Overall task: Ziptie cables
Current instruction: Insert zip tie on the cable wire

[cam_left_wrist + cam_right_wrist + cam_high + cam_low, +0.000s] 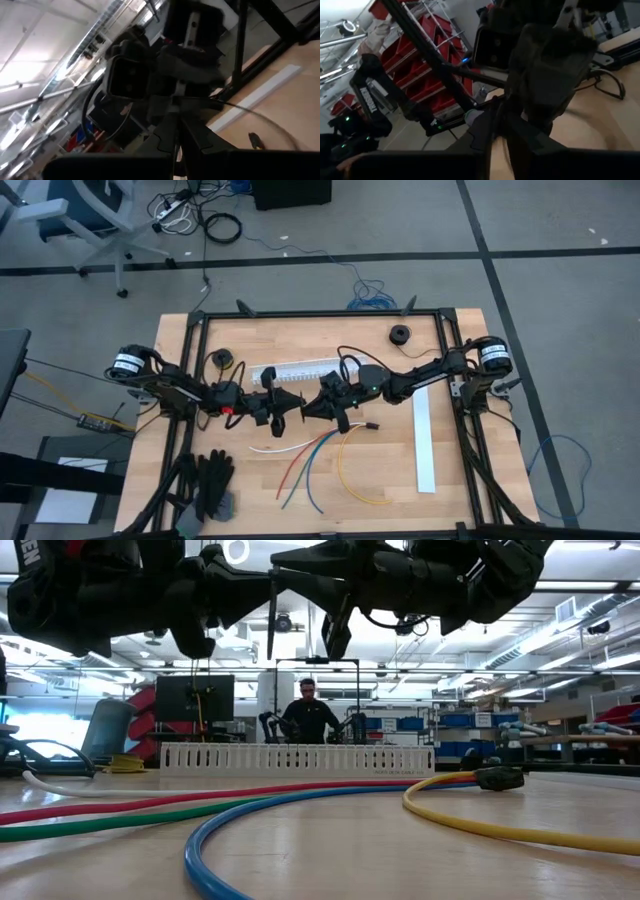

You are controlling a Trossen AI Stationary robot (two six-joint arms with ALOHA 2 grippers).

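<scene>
The cables lie loose on the wooden table near its front: white (272,448), red (300,460), green, blue (312,480) and yellow (345,475), the yellow one ending in a small dark plug (372,424). In the low view they run across the foreground, red (150,805), blue (260,815), yellow (480,825). Both arms reach level toward each other high above the cables. My left gripper (283,408) is shut, and a thin black zip tie (272,620) hangs from it. My right gripper (308,408) faces it, almost tip to tip. My left gripper is shut on the thin black zip tie, reaching in level from the table's left. The strip (272,635) hangs straight down below the fingers, well clear of the table and cables. The gripper's own body hides which part of the strip it has.
A long white slotted channel (300,370) lies behind the grippers, and a flat white strip (426,442) lies at the right. Black gloves (212,485) sit at the near left and a black roll (401,335) at the far right. A person (308,710) stands beyond the table.
</scene>
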